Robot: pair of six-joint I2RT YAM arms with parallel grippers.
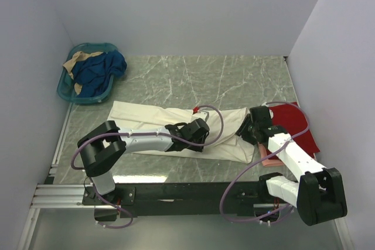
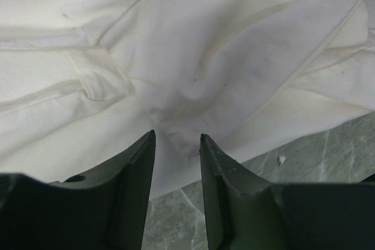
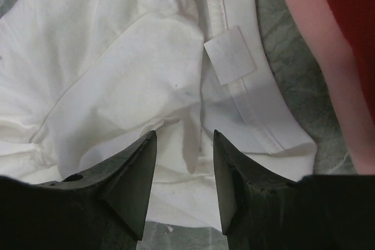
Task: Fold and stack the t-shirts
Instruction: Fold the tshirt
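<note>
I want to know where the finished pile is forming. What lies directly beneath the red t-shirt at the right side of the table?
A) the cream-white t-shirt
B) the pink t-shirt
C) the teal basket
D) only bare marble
B: an edge of the pink t-shirt sticks out from under the red t-shirt, seen in both the top and the right wrist views.

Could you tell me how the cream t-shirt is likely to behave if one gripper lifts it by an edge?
Probably floppy: the cream t-shirt lies in soft creases, so it should drape and sag. Likely light, being thin cloth. Pushed, it would probably bunch rather than slide on the table.
</note>
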